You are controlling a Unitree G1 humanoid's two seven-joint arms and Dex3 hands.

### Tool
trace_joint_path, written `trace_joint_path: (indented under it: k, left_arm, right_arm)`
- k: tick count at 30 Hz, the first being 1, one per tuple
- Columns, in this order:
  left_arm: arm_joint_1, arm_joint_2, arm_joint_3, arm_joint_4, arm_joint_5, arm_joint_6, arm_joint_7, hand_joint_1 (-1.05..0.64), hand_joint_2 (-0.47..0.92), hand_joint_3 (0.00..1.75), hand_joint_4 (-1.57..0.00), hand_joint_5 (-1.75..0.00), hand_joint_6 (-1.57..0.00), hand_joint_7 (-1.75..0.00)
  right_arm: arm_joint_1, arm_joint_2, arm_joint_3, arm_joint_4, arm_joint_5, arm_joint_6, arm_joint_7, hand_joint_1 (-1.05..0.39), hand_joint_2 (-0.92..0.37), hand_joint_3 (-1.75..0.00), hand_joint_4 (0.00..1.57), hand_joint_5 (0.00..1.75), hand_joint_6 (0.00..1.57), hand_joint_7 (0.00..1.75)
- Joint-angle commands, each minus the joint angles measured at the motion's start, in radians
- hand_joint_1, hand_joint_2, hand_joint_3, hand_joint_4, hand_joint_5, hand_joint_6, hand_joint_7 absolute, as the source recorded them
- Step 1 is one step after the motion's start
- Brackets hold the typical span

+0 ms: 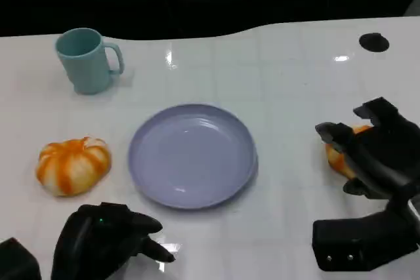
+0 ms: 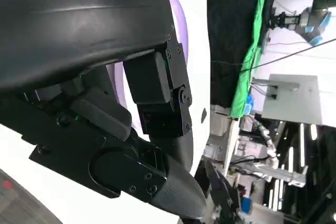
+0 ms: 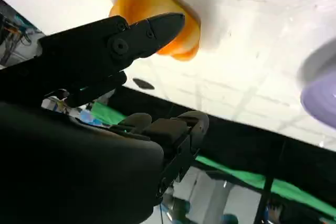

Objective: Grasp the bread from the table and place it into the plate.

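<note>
left robot hand (image 1: 108, 237) rests near plate (image 1: 191, 155).

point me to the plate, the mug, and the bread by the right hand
plate (image 1: 191, 191): head view, front rim of the lavender dish.
mug (image 1: 80, 63): head view, teal side wall under the rim.
bread (image 3: 181, 38): right wrist view, orange crust showing past the hand's fingertip.

teal mug (image 1: 85, 59) upright, far left | black disc (image 1: 374, 42) far right | white table (image 1: 282, 63)
</note>
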Motion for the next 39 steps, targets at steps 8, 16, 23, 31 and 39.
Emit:
trace_joint_path:
  k: [8, 16, 23, 31, 39]
  left_arm:
    - [0.017, 0.004, 0.005, -0.02, 0.003, 0.0, 0.012, -1.05, 0.76, 0.0, -1.57, -0.37, -1.57, -0.13]
    - [0.026, 0.004, 0.004, -0.03, 0.003, -0.003, 0.009, -1.05, 0.76, 0.0, -1.57, -0.37, -1.57, -0.14]
    - [0.029, 0.006, 0.004, -0.037, 0.003, 0.001, 0.01, -1.05, 0.76, 0.0, -1.57, -0.38, -1.57, -0.14]
    - [0.03, 0.005, 0.003, -0.04, 0.002, 0.003, 0.009, -1.05, 0.76, 0.0, -1.57, -0.38, -1.57, -0.14]
    - [0.031, 0.003, 0.001, -0.043, 0.004, 0.006, 0.014, -1.05, 0.76, 0.0, -1.57, -0.37, -1.57, -0.14]
  right_arm:
    - [-0.17, 0.033, 0.104, 0.383, 0.034, 0.051, -0.123, -0.5, -0.82, -0.01, 0.26, 0.2, 0.36, 0.0]
    - [-0.243, 0.047, 0.149, 0.559, 0.082, 0.097, -0.151, -0.55, -0.84, -0.01, 0.24, 0.14, 0.33, 0.0]
    - [-0.277, 0.054, 0.145, 0.658, 0.193, 0.041, -0.212, -0.46, -0.89, -0.01, 0.56, 0.14, 0.49, 0.03]
    - [-0.307, 0.038, 0.158, 0.777, 0.295, -0.164, -0.43, -0.17, -0.92, -0.01, 0.85, 1.69, 1.3, 0.17]
    - [-0.324, 0.048, 0.164, 0.839, 0.308, -0.248, -0.589, -0.15, -0.89, -0.01, 0.86, 1.75, 0.9, 1.06]
